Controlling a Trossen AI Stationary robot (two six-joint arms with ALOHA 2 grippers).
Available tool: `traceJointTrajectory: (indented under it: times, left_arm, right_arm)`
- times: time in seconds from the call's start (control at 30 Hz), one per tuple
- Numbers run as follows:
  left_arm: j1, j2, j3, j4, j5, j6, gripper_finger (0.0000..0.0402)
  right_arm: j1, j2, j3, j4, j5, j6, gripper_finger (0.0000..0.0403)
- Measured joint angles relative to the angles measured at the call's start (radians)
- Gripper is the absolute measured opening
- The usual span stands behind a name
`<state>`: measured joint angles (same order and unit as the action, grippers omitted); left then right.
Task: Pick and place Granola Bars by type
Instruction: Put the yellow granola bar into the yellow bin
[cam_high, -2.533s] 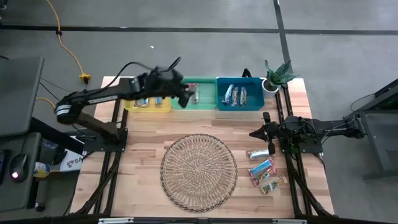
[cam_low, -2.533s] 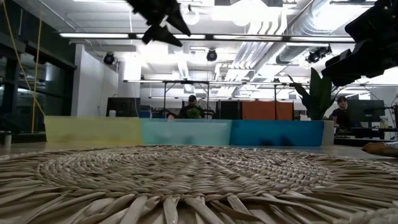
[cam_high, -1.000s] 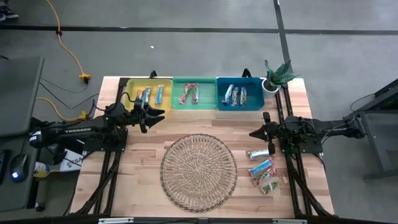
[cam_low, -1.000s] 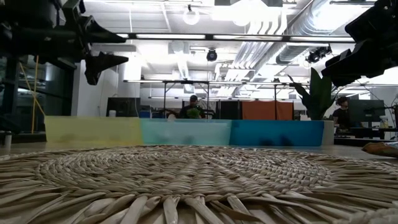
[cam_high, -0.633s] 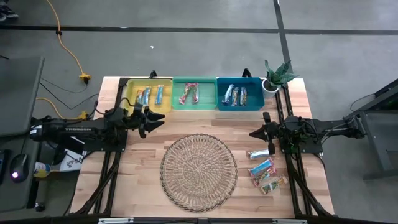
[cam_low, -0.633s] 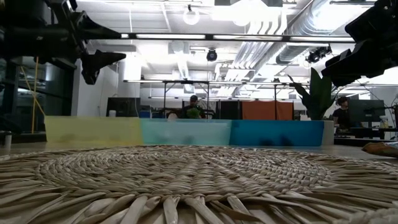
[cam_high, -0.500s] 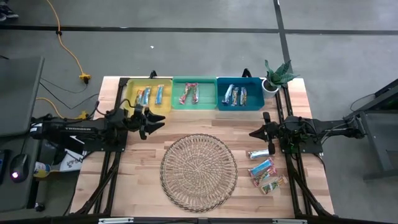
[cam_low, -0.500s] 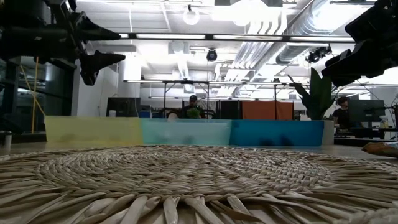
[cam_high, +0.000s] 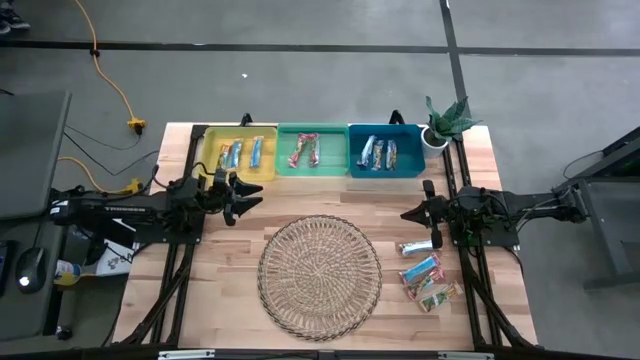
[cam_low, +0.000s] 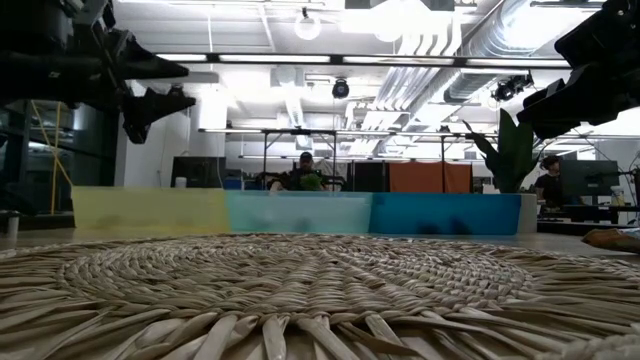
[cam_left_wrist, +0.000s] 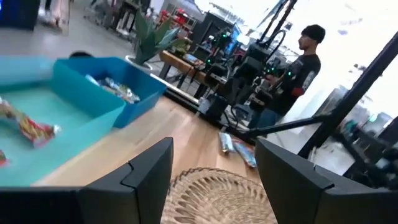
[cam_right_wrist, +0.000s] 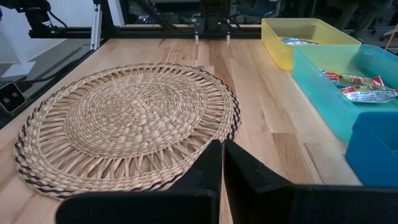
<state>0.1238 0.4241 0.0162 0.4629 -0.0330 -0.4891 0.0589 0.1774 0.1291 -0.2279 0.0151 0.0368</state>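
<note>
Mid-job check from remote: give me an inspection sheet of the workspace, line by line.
Surface: wooden table, round wicker mat at its middle, nothing on the mat.
Job's things: bars sorted into the yellow bin, green bin and blue bin; four loose bars lie on the table right of the mat.
Clutter: potted plant at the far right corner.
End effectors: left end effector open, empty, near the yellow bin; right end effector shut, empty, beside the loose bars.
Cables: yellow cord on the floor, off the table.
Surroundings: a person stands beyond the table.
</note>
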Motion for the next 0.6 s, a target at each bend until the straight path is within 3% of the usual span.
traceJointTrajectory:
  times: [0.37,0.6]
  left_arm:
    - [0.0,0.001,-0.002,-0.071,-0.012,0.347,0.0224]
    - [0.0,0.001,-0.002,-0.068,-0.01,0.388,0.0224]
  right_arm:
    - [0.0,0.0,0.0,0.0,0.0,0.0,0.0]
    - [0.0,0.0,0.0,0.0,0.0,0.0,0.0]
